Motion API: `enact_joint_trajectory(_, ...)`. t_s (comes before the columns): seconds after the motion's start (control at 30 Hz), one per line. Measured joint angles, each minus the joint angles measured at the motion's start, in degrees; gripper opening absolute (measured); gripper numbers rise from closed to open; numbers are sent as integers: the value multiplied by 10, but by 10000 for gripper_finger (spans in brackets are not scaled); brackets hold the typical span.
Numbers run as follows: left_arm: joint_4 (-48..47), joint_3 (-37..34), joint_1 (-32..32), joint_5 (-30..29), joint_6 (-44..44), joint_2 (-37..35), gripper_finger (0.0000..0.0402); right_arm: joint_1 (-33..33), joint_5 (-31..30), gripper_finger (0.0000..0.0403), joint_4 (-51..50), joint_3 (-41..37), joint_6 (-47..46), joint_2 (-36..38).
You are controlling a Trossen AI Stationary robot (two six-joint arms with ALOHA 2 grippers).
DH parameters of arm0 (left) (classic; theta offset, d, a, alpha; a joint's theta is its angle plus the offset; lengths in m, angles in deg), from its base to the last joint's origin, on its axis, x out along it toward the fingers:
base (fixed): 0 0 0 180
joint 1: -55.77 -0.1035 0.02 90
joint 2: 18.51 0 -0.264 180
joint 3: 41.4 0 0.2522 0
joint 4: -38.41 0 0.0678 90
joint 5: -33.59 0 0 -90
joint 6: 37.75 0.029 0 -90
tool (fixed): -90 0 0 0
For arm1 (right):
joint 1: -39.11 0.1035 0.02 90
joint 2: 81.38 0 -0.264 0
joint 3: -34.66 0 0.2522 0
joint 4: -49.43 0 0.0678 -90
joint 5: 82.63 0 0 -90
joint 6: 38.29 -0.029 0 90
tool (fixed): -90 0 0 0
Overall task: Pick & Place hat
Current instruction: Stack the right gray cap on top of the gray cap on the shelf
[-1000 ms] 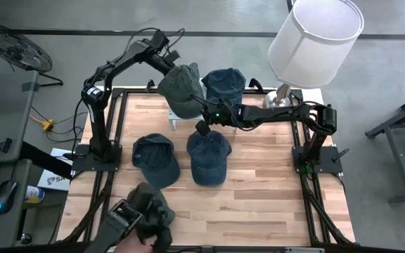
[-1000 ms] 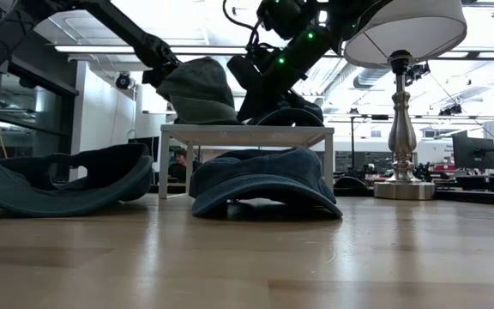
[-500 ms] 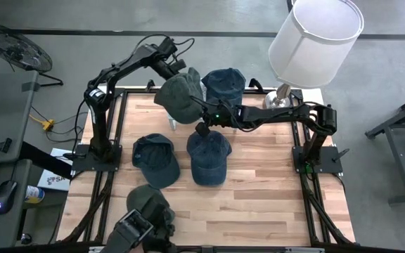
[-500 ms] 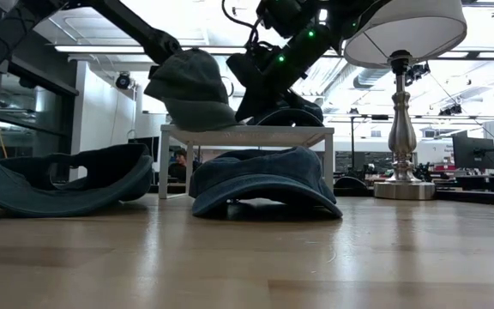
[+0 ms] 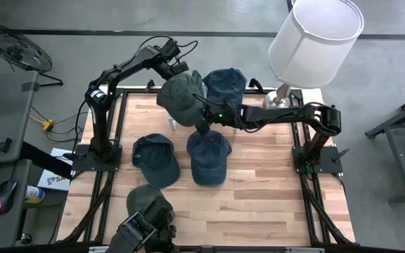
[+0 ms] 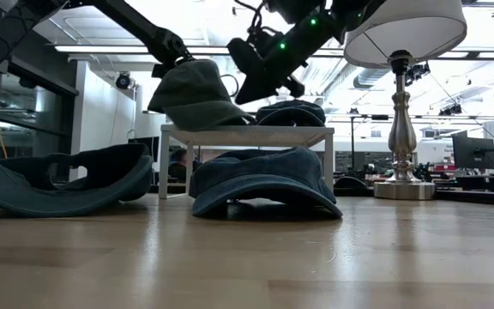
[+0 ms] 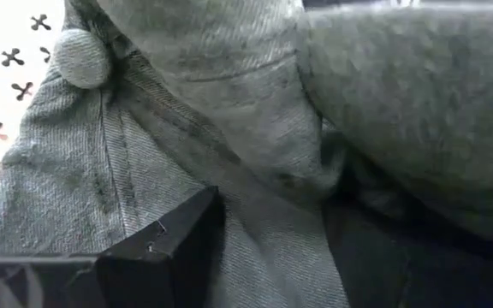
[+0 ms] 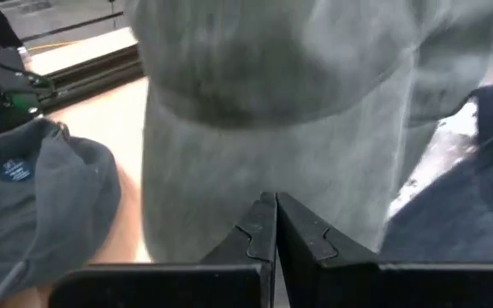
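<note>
Green hat (image 5: 180, 97) sitting on white stand (image 6: 245, 135) at table's far edge — left gripper (image 5: 176, 69) part open at its crown; right gripper (image 5: 202, 126) hanging beside it, fingers together.

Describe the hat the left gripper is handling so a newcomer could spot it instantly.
Find the white-shaded lamp at the table's far right corner, then the small white stand beside it. Two hats sit on the stand: the grey-green hat is the one under the left gripper, unlike its dark blue neighbour.
</note>
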Motion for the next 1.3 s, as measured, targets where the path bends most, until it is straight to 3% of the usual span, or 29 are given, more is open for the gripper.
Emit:
enact_joint_trajectory(0.27,3,0,0,-7,-4,0,206,-2,22,0,17,0,46,29)
enact_joint_trajectory(0.43,3,0,0,-14,-5,0,206,-1,72,11,115,0,119,37)
enact_joint_trajectory(0.57,3,0,0,-14,-5,0,206,-2,74,62,168,1,171,37)
enact_joint_trajectory(0.83,3,0,0,-16,-6,0,206,-18,76,217,208,4,182,36)
enact_joint_trajectory(1.0,8,0,0,-18,-6,0,206,-25,73,264,158,78,195,7)
enact_joint_trajectory(1.3,16,0,0,-18,-20,0,206,-29,34,268,-41,274,141,-89)
